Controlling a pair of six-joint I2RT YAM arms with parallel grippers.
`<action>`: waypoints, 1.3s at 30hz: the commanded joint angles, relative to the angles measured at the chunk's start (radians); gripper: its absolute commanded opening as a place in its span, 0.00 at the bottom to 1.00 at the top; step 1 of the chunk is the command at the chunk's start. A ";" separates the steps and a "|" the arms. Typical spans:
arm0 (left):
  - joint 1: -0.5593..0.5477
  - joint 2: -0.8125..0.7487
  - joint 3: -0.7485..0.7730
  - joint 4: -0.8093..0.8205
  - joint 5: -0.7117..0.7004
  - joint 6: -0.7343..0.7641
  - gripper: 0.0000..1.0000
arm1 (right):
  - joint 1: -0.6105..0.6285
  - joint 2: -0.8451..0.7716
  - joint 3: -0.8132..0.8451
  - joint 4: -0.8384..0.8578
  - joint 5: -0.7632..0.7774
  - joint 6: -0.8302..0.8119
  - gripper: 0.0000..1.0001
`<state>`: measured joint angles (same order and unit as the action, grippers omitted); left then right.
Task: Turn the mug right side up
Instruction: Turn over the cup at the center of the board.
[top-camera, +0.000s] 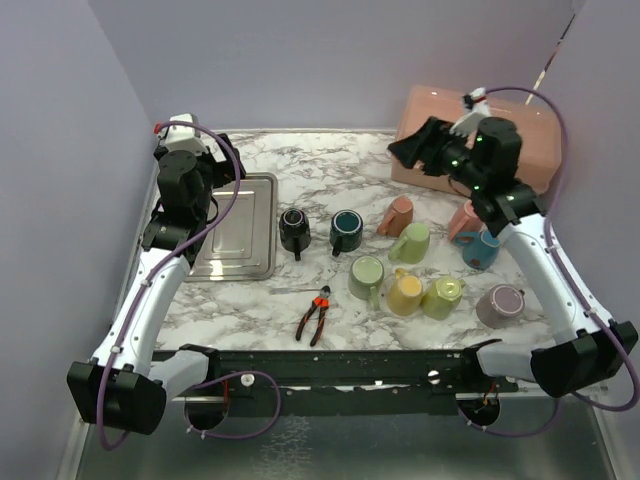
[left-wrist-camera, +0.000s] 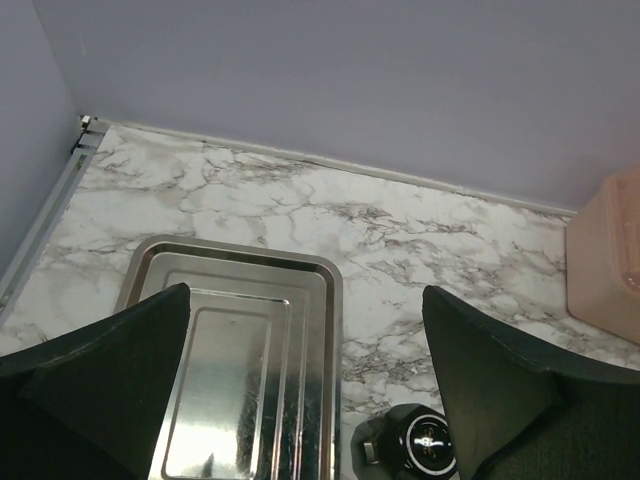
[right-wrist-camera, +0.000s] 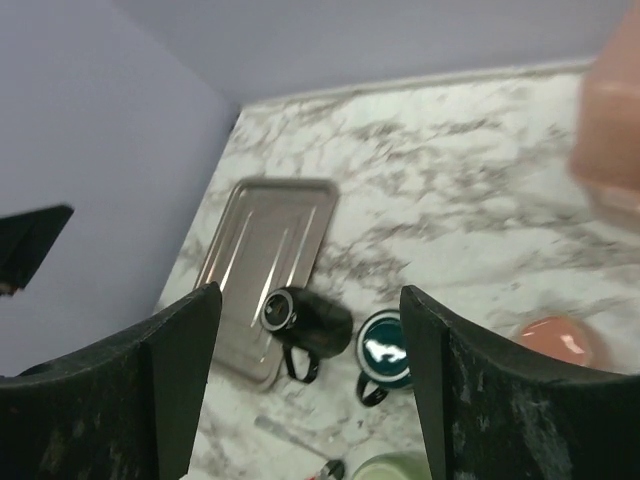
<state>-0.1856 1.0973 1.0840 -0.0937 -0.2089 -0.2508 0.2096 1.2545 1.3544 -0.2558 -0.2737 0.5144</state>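
Black mug (right-wrist-camera: 318, 325) stood inverted on desk (right-wrist-camera: 450, 200), base up, axis vertical, ahead of right tool (right-wrist-camera: 310, 300); tray (right-wrist-camera: 265, 240) and teal mug (right-wrist-camera: 383, 345) flanked it. Left tool (left-wrist-camera: 305, 300), right tool: spread wide, empty.

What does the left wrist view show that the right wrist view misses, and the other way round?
Only the left wrist view: the metal rail along the left edge of the table. Only the right wrist view: the teal mug, a pink mug and a green mug, rim only. Both: the tray, the black mug and the pink bin.
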 joint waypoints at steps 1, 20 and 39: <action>-0.004 -0.038 -0.006 0.018 0.029 -0.020 0.99 | 0.208 0.066 -0.016 -0.064 0.109 -0.004 0.77; -0.036 -0.140 0.026 -0.090 -0.227 -0.073 0.99 | 0.720 0.659 0.243 -0.221 0.471 -0.079 0.70; -0.053 -0.167 -0.005 -0.113 -0.286 -0.089 0.99 | 0.719 0.939 0.481 -0.385 0.609 -0.021 0.34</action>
<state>-0.2317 0.9539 1.0843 -0.1917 -0.4541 -0.3386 0.9302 2.1517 1.7901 -0.5858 0.2771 0.4892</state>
